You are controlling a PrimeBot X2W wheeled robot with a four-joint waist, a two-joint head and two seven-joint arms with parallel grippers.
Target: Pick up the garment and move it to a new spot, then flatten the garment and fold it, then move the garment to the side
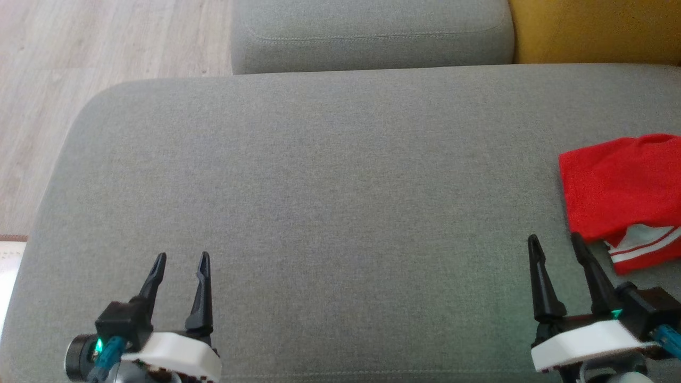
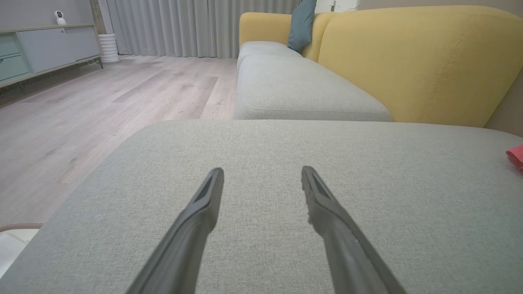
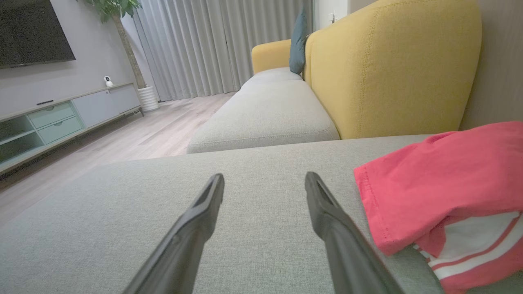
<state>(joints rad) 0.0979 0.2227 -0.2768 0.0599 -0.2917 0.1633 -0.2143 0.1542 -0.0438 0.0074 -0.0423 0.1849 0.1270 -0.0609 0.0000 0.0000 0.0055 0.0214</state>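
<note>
- Red knit garment with a white striped panel (image 1: 617,186) lies at the far right of the wide grey fabric sofa seat (image 1: 340,186), partly cut off by the head view's right edge.
- It is doubled over on itself, red layer on top and the striped part poking out at the near corner. The outline is loose, not a neat rectangle.
- Progress, my read: I can't say for sure whether this is the start or the end. It is off to the side and roughly folded, so it could be finished. It could just as well be an untouched heap with pick-up, flatten, fold and shift all left.
- Nothing is held right now, and the middle of the seat is bare grey fabric.
- My right hand (image 1: 554,237) has its fingers spread and empty, and sits low over the seat. The garment is just beside it on its right and slightly ahead, close to the right finger (image 3: 327,212), and I see no contact.
- My left hand (image 1: 182,255) is spread and empty too, at the seat's near left, well apart from the garment.
</note>
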